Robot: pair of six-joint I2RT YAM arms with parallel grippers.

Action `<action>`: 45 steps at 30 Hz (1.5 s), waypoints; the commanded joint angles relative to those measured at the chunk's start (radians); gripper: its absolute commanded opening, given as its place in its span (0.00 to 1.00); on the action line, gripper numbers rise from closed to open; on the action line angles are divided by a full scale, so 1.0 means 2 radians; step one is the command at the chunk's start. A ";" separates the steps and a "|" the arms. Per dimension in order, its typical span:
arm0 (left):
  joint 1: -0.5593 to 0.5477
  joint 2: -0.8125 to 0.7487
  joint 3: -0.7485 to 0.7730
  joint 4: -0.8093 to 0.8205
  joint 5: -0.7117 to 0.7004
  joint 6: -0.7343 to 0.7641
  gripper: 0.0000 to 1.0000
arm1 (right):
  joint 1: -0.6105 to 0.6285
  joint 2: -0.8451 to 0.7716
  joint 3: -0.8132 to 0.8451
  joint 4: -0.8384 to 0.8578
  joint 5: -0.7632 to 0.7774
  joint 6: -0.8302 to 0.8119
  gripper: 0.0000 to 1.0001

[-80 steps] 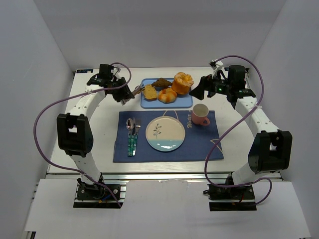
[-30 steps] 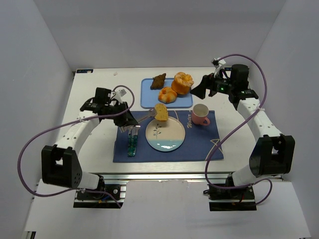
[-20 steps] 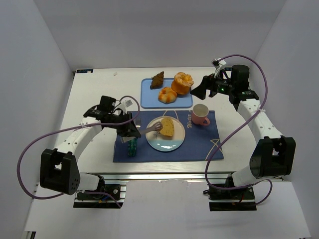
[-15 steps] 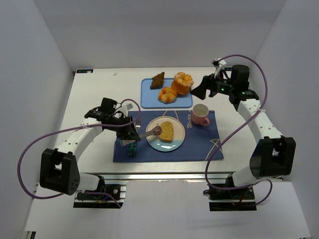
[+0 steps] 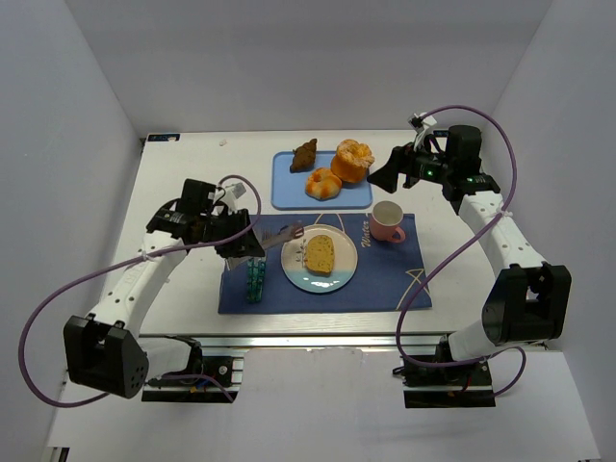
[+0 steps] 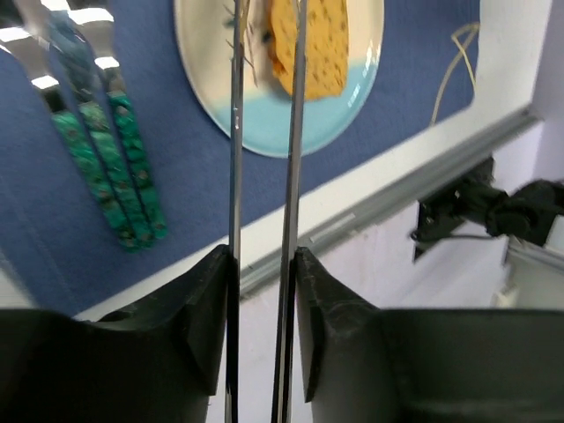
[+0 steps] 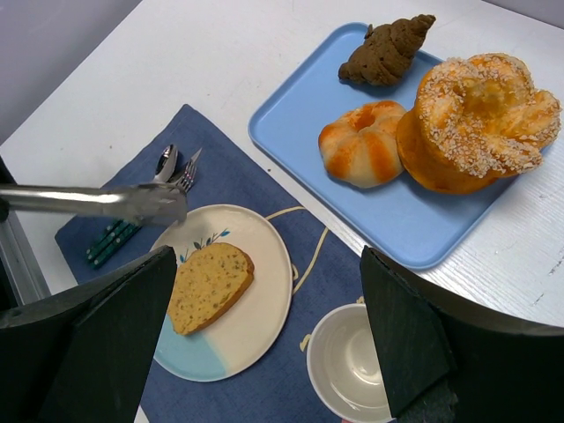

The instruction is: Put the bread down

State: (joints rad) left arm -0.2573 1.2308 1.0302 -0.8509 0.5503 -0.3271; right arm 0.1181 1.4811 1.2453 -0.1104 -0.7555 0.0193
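Note:
The bread (image 5: 320,256) is a golden oval slice lying flat on the round plate (image 5: 314,285), apart from any tool. My left gripper (image 5: 252,241) is shut on a pair of metal tongs (image 5: 279,234). The tong tips hang slightly parted over the plate's left rim, just left of the slice. The left wrist view shows the two tong arms (image 6: 236,176) pressed between my jaws, with the bread (image 6: 308,44) beyond the tips on the plate (image 6: 273,132). My right gripper (image 5: 382,174) hovers open and empty above the tray's right end. In the right wrist view the bread (image 7: 210,284) rests on the plate (image 7: 256,300).
A blue tray (image 5: 289,195) at the back holds a dark croissant (image 5: 305,154), an orange bun (image 5: 323,183) and a large sesame roll (image 5: 353,160). A pink cup (image 5: 388,221) and the cutlery (image 5: 254,274) sit on the blue placemat (image 5: 385,279).
The left arm carried the bread in the tongs from near the tray down onto the plate. The tongs then let it go and drew back to the left. The right arm stayed still.

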 commanded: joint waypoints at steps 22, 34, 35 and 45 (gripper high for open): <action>0.220 0.076 -0.111 0.250 -0.291 0.182 0.37 | -0.005 -0.008 0.019 -0.025 -0.010 -0.034 0.89; 0.227 0.120 -0.135 0.263 -0.315 0.151 0.73 | -0.006 -0.013 0.025 -0.054 0.004 -0.053 0.89; 0.228 0.099 -0.136 0.262 -0.320 0.144 0.78 | -0.006 -0.013 0.025 -0.059 0.023 -0.052 0.89; 0.231 -0.075 -0.105 0.233 -0.254 0.013 0.98 | -0.011 -0.006 0.052 -0.119 0.170 -0.053 0.90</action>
State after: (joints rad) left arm 0.2001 1.1755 0.7795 -0.3817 -0.0490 -0.1860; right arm 0.1089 1.4815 1.3216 -0.3305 -0.5156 -0.0628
